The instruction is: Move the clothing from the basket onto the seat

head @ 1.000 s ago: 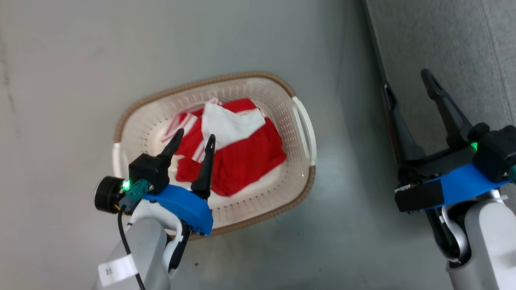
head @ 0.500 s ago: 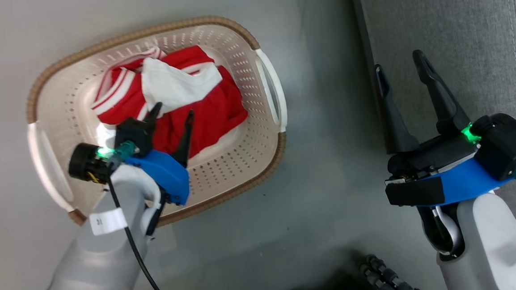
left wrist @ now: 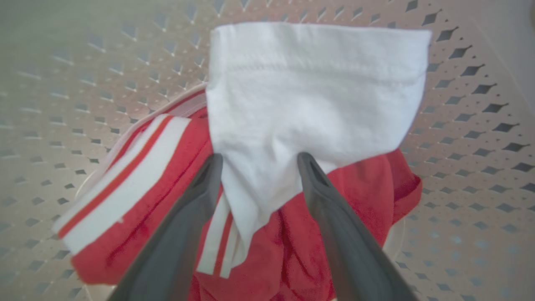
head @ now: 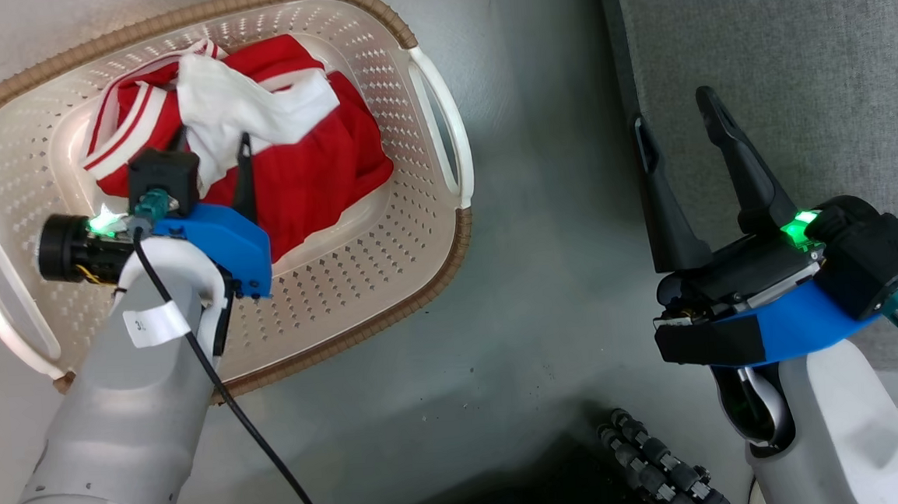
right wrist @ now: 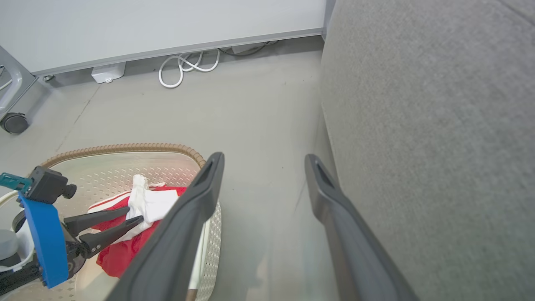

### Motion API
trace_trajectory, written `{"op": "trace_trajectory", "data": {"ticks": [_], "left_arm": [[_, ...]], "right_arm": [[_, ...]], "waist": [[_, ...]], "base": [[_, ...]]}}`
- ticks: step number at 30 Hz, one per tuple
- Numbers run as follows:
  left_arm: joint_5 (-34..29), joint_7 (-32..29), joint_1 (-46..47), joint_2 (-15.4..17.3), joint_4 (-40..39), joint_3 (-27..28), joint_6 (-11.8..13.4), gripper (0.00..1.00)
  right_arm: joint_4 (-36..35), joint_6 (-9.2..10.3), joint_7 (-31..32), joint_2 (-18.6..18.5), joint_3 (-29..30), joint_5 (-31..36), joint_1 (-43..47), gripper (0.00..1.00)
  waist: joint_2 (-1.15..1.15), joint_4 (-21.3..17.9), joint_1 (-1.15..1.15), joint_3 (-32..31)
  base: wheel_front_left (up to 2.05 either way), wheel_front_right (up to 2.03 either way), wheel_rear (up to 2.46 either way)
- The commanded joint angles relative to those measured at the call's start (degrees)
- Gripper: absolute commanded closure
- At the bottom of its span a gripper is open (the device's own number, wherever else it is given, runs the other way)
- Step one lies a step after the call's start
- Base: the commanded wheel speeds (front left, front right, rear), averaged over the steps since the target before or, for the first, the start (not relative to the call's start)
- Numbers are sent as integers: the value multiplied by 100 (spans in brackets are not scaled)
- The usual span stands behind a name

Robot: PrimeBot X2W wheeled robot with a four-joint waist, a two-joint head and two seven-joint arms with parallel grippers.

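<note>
The clothing (head: 312, 175), a red heap with white panels and stripe trim, lies in the cream perforated basket (head: 409, 231) on the floor. My left gripper (head: 211, 150) reaches down into the basket, open. In the left wrist view its tips (left wrist: 260, 158) straddle a fold of the white panel (left wrist: 309, 92), touching the fabric. The right wrist view shows the same gripper (right wrist: 134, 214) at the heap (right wrist: 150, 205). My right gripper (head: 672, 114) hangs open and empty over the floor beside the grey seat (head: 781, 68), whose front face (right wrist: 439, 125) rises on the right.
A strip of grey floor (head: 539, 200) separates basket and seat. Behind the basket rim (right wrist: 125, 147) stand a pale partition panel (right wrist: 167, 25), white cables (right wrist: 188, 67), a small white box (right wrist: 108, 72) and a caster wheel (right wrist: 14, 122). A black ridged hose (head: 657, 465) lies near my base.
The head camera has come lower and closer, so the basket sits higher and further left in the picture. My left gripper has dropped from above the basket onto the clothing. Both grippers stay open.
</note>
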State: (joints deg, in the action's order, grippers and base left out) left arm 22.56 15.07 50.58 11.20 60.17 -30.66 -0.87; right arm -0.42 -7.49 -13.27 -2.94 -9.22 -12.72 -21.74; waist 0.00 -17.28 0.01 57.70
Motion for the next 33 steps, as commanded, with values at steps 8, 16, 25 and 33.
{"op": "trace_trajectory", "data": {"ticks": [8,16,25,33], "left_arm": [[-148,15,253,28,161,152,443,0],[18,-64,348,-151,801,139,114,0],[57,-175,432,-291,1148,37,-71,0],[94,-270,505,-349,1261,-74,-249,51]], "right_arm": [[37,-1,-85,7,-107,-58,-85,0],[57,-1,-121,7,-150,-88,-21,0],[6,-1,-123,7,-119,-104,98,0],[-15,-1,-130,7,-128,-152,173,0]], "waist": [[0,-31,-1,121],[0,-38,-1,126],[0,-47,-1,110],[0,-44,-1,109]], "base": [[0,0,0],[0,0,0],[0,0,0],[0,0,0]]}}
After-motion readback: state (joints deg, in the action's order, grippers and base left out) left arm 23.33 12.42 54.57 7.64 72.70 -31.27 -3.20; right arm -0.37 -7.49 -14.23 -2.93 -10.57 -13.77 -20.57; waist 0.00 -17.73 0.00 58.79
